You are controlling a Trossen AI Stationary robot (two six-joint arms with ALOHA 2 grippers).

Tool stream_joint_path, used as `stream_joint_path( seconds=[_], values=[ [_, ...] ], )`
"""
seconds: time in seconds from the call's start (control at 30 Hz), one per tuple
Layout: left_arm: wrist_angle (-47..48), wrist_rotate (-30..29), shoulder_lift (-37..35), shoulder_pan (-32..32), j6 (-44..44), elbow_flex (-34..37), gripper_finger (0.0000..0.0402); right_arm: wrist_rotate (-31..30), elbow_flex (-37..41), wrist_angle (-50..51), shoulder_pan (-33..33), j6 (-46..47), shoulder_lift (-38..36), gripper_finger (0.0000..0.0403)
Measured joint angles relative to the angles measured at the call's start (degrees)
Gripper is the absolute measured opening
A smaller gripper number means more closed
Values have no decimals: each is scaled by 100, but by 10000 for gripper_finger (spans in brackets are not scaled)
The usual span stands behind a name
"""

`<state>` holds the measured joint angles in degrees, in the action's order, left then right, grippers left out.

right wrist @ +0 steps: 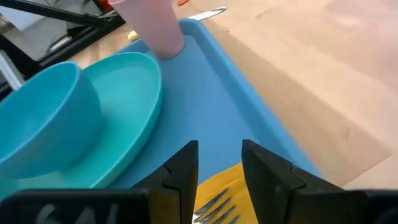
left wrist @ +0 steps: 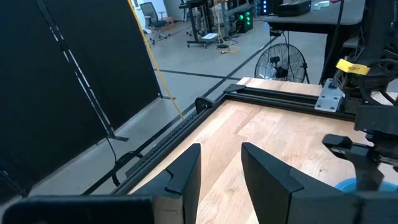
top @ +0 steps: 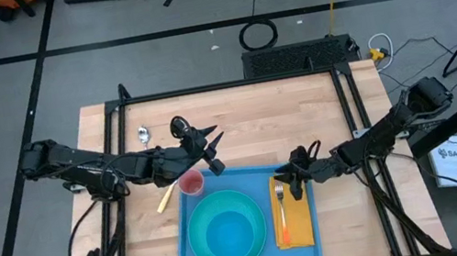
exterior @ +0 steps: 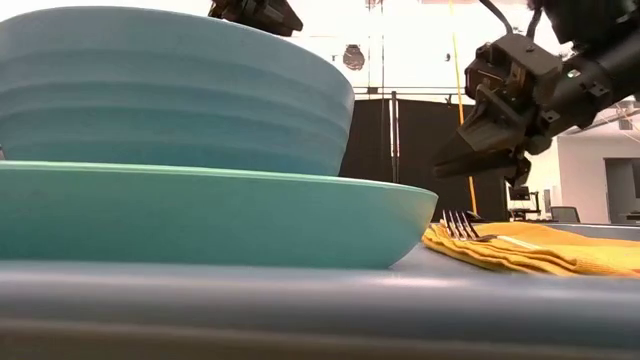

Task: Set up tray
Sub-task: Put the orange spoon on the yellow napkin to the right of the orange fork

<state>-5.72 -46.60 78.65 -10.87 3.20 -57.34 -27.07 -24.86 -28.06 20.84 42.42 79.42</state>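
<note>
The blue tray (top: 239,180) lies on the wooden table near its front edge. On it a blue bowl (top: 227,229) sits in a teal plate (top: 201,253), and a pink cup (top: 191,184) stands upright in the tray's far left corner. A folded yellow napkin (top: 299,228) lies along the tray's right side with a fork (top: 279,194) on top. My right gripper (top: 296,179) is open and empty, hovering above the fork's tines (exterior: 458,225). My left gripper (top: 216,149) is open and empty above the bare table, just beyond the tray's far edge near the cup.
A spoon (top: 143,135) lies on the table at the far left. A yellow-handled utensil (top: 164,199) lies on the table just left of the tray. A black frame (top: 230,84) runs along the table's far and side edges. Bare wood (top: 283,119) lies beyond the tray.
</note>
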Motion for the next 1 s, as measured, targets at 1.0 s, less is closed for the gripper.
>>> stream_joint_path(
  seconds=[1.0],
  values=[
    [7120,-1049,-3288,137,6661,1425,122,-16,7,1136,-777,-4318,-4217,116]
  ],
)
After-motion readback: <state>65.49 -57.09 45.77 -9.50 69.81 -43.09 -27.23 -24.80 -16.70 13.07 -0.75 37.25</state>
